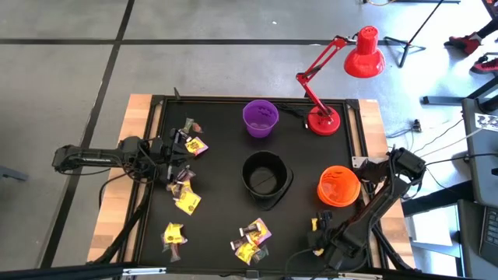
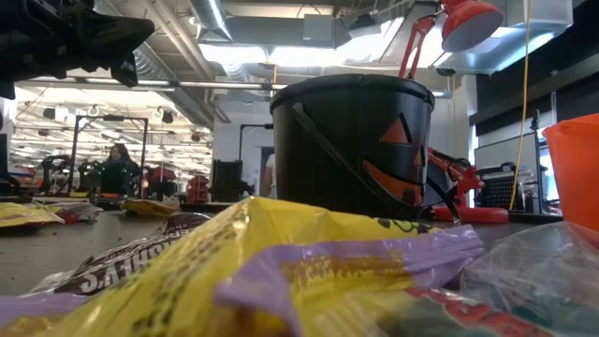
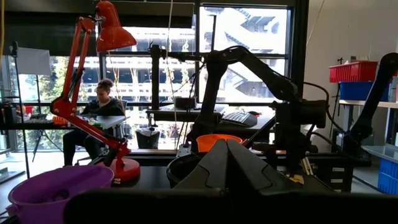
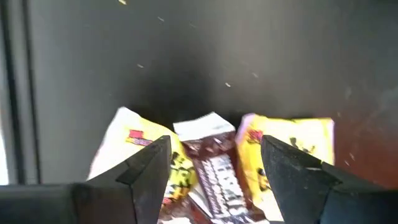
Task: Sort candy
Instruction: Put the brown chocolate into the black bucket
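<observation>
The candy lies in small heaps on the black mat: by the left edge (image 1: pixel 191 145), lower left (image 1: pixel 186 201), and at the near edge (image 1: pixel 252 237). My right gripper (image 4: pixel 214 165) points down, open, over a small heap near the mat's near right corner (image 1: pixel 317 225). A brown candy (image 4: pixel 219 171) shows between its fingers, with a yellow piece (image 4: pixel 140 146) on one side and another (image 4: pixel 292 134) on the other. My left gripper (image 3: pixel 227 163) is shut and level, at the mat's left edge (image 1: pixel 173 153), holding nothing. My right gripper comes at the heap from above with its fingers (image 4: pixel 149 167) spread to either side of the brown candy. Whether the fingertips touch the yellow wrappers under them, I cannot tell. All three pieces lie flat on the mat.
A purple bowl (image 1: pixel 261 118) stands at the far middle, a black bowl (image 1: pixel 266 179) at the centre and an orange bowl (image 1: pixel 339 187) to the right, close to my right arm. A red desk lamp (image 1: pixel 323 120) stands at the far right. A person sits beyond the table.
</observation>
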Motion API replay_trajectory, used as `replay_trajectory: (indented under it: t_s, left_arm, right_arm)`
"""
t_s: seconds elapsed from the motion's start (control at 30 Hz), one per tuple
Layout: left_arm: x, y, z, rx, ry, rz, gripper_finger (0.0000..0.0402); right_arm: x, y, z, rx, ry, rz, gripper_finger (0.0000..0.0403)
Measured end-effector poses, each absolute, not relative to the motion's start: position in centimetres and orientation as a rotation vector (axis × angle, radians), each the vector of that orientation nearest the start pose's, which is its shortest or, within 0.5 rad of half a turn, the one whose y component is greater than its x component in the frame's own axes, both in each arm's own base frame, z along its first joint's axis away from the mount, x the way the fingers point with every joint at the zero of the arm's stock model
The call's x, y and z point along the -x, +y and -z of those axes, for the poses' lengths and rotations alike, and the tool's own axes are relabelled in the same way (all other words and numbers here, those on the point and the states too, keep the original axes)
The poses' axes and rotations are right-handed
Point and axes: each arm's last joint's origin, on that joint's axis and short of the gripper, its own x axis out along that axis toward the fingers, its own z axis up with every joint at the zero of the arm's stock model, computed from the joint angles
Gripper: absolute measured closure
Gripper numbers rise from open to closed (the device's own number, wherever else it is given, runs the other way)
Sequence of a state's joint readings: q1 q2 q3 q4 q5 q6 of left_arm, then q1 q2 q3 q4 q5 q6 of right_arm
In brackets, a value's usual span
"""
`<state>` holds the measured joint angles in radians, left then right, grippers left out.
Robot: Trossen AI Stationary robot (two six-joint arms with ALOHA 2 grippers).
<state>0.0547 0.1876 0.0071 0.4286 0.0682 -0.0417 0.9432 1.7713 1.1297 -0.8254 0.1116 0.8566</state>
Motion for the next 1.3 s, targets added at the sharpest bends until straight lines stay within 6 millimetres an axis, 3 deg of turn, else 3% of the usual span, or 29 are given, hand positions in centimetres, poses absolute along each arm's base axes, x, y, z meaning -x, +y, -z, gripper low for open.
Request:
replay_trajectory:
  t_s: [0.3, 0.7, 0.87, 1.07, 1.3]
  left_arm:
    - [-10.6, 0.4, -19.2, 0.026, -0.247, 0.019, 0.0401]
    - [-10.6, 0.4, -19.2, 0.026, -0.248, 0.019, 0.0401]
    - [-10.6, 0.4, -19.2, 0.026, -0.247, 0.019, 0.0401]
    - [-10.6, 0.4, -19.2, 0.026, -0.248, 0.019, 0.0401]
    - [-10.6, 0.4, -19.1, 0.026, -0.247, 0.019, 0.0401]
  right_arm:
    - [-18.5, 25.0, -15.6, 0.117, 1.495, -0.013, 0.0179]
    - [-18.5, 24.9, -15.5, 0.118, 1.502, -0.016, 0.0335]
    - [-18.5, 24.9, -15.5, 0.118, 1.502, -0.016, 0.038]
    - [-18.8, 25.2, -16.4, 0.128, 1.483, -0.004, 0.0378]
    - [-20.1, 26.1, -20.7, 0.23, 1.304, 0.068, 0.036]
